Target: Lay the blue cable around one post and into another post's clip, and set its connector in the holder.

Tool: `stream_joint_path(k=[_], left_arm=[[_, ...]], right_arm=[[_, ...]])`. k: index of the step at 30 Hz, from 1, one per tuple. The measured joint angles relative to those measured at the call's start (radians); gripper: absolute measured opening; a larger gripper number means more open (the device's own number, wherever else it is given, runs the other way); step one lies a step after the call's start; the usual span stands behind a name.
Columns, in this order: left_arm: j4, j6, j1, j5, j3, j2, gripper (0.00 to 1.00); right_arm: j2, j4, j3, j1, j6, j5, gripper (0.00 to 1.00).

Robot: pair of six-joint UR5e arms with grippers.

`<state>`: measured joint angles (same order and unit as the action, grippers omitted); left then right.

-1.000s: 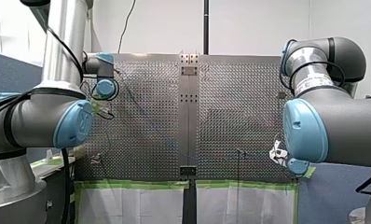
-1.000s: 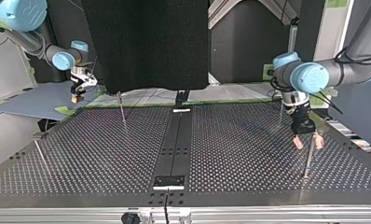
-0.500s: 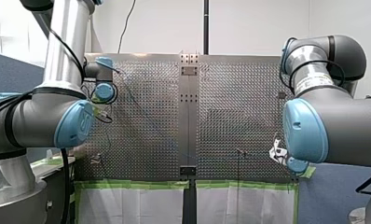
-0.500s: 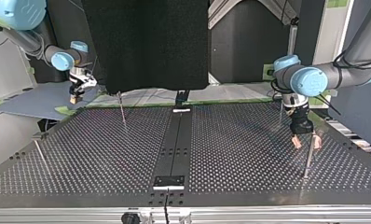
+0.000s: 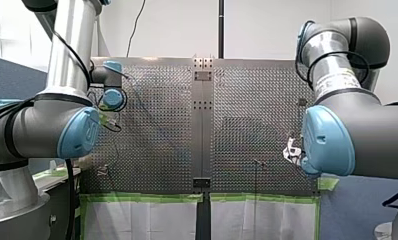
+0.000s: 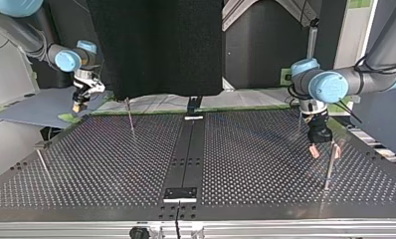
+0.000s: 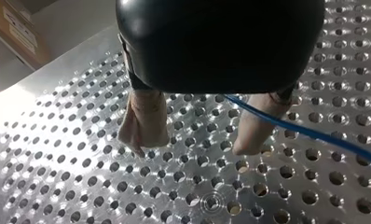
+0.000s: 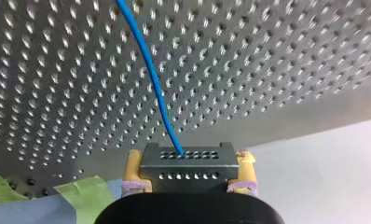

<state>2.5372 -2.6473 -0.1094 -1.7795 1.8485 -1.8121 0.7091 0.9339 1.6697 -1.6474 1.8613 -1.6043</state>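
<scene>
Clamping the connector just off the table's edge with my right gripper leaves the blue cable strung out over the holes, which I judge is so my other arm can steer it round the post. Tan pads press the connector's two sides. My left gripper hangs low over the table beside that post, fingers spread wide, gripping nothing; the cable crosses one beige pad, unclamped.
</scene>
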Motion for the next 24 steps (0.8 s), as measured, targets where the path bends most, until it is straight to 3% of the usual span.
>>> stream_joint_path(k=[8,12,17,24], left_arm=[[0.0,-0.004,0.004,0.002,0.0,0.0,1.0],[0.0,-0.007,0.005,0.002,0.001,0.0,1.0],[0.0,-0.007,0.007,0.002,0.001,0.0,1.0],[0.0,-0.007,0.009,0.003,0.001,0.0,1.0]], right_arm=[[0.074,-0.065,0.06,-0.073,-0.004,-0.074,0.07],[0.113,-0.104,0.064,-0.112,-0.025,-0.093,0.07],[0.161,-0.151,0.065,-0.151,-0.05,-0.065,0.07],[0.233,-0.224,0.065,-0.148,-0.052,-0.008,0.07]])
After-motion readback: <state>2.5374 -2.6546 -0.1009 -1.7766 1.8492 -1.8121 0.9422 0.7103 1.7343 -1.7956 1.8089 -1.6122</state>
